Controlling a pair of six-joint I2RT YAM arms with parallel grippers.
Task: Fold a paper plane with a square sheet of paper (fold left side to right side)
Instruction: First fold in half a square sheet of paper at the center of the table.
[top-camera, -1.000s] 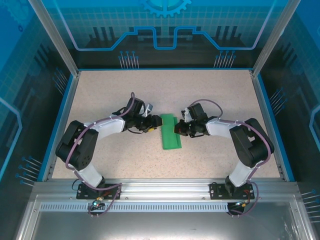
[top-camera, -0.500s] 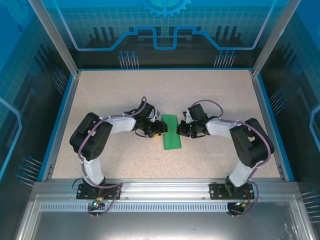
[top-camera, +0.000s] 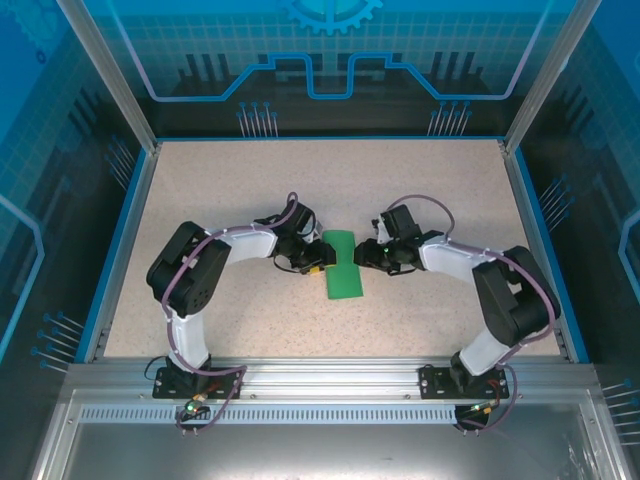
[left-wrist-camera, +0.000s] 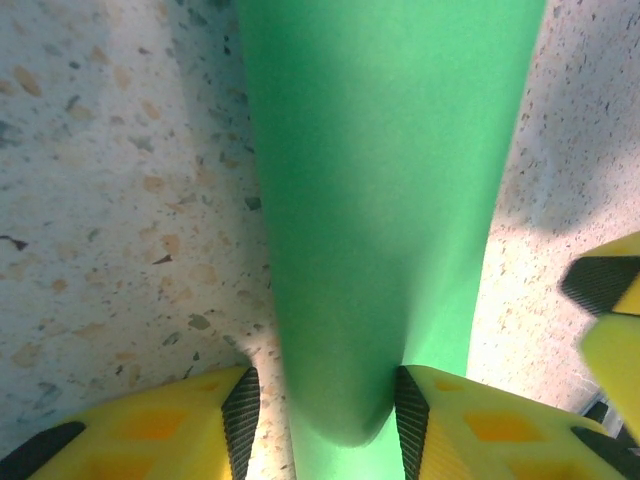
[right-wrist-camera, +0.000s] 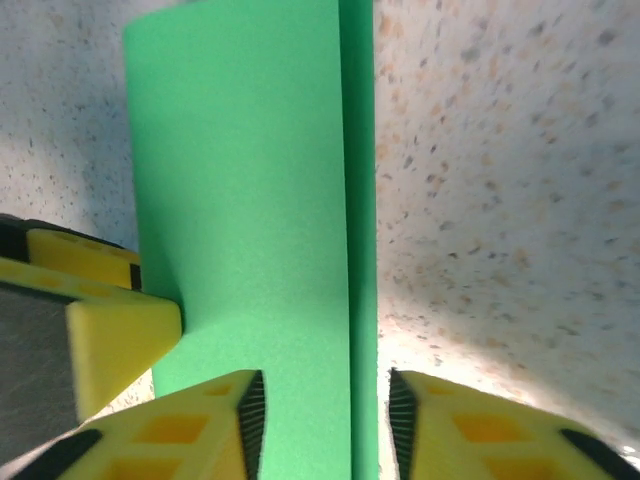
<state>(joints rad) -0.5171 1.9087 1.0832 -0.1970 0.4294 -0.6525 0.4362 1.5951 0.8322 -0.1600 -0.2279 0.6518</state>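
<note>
Table: speckled beige table (top-camera: 200, 200) is taking up the middle of the top view, with a blue rim around it.
Left arm: left arm (top-camera: 190, 275) is bending at its elbow in the left half of the top view and reaching toward frame centre, low over the surface.
Right arm: right arm (top-camera: 510, 300) is mirroring that pose from the right half, its forearm pointing left toward centre.
Paper: green paper (top-camera: 342, 275) is lying on the table at the centre of the top view as a narrow strip running up and down the frame. The right wrist view is showing what the overhead one is not: one layer (right-wrist-camera: 250, 200) lying over another, with the lower edge peeking out as a thin band on the right. The left wrist view is showing the strip (left-wrist-camera: 380, 200) softly shaded and rounded at its near end.
Left gripper: left gripper (left-wrist-camera: 325, 425) is meeting the strip's left edge in the top view. Its jaws are standing parted and straddling that edge, with the right pad touching the paper and a sliver of table showing beside the left pad; it is not pinching.
Right gripper: right gripper (right-wrist-camera: 322, 425) is likewise standing parted astride the strip's right edge, unclenched.
</note>
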